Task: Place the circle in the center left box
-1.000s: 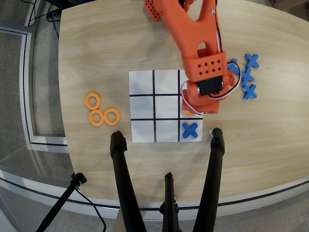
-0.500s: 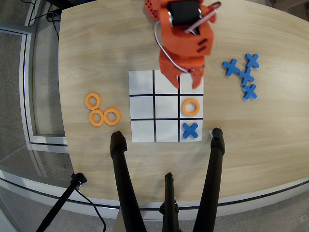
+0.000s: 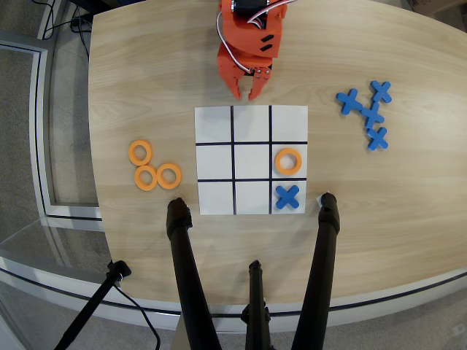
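Observation:
An orange ring (image 3: 288,161) lies flat in the middle-row, right-column cell (image 3: 289,147) of the black-lined 3x3 grid sheet (image 3: 251,160) in the overhead view. My orange gripper (image 3: 248,92) hangs above the table just beyond the sheet's top edge, over the middle column, apart from the ring. Its fingertips are close together and hold nothing. Three more orange rings (image 3: 154,165) lie on the wood left of the sheet. A blue X piece (image 3: 288,196) lies in the bottom-right cell.
Several blue X pieces (image 3: 368,114) lie clustered on the table at the upper right. Black tripod legs (image 3: 184,262) stand on the table's near side below the sheet. The table edge curves at left and bottom.

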Available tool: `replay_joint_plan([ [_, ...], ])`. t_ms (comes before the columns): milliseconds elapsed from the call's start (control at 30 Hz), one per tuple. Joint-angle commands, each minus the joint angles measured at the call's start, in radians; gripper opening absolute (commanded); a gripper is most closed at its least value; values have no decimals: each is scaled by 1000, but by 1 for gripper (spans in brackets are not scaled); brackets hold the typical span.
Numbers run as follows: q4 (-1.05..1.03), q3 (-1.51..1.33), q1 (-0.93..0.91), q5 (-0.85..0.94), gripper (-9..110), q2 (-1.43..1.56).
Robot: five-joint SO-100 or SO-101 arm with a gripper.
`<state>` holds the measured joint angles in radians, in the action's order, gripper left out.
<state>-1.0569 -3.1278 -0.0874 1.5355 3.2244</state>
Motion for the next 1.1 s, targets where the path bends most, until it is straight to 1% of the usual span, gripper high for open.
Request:
replay_joint_plan([
  [0, -81, -75, 25, 0, 1, 123],
  [167, -222, -75, 37, -51, 0, 132],
  [233, -238, -75, -20, -86, 0, 132],
  [400, -249, -75, -364, -103, 0, 132],
  [533, -247, -75, -746, -100, 0, 143],
  [733, -244, -75, -1206, -98, 0, 167],
  [900, -242, -75, -1459, -95, 0, 169],
  [1067, -242, -75, -1585, -95, 0, 169],
])
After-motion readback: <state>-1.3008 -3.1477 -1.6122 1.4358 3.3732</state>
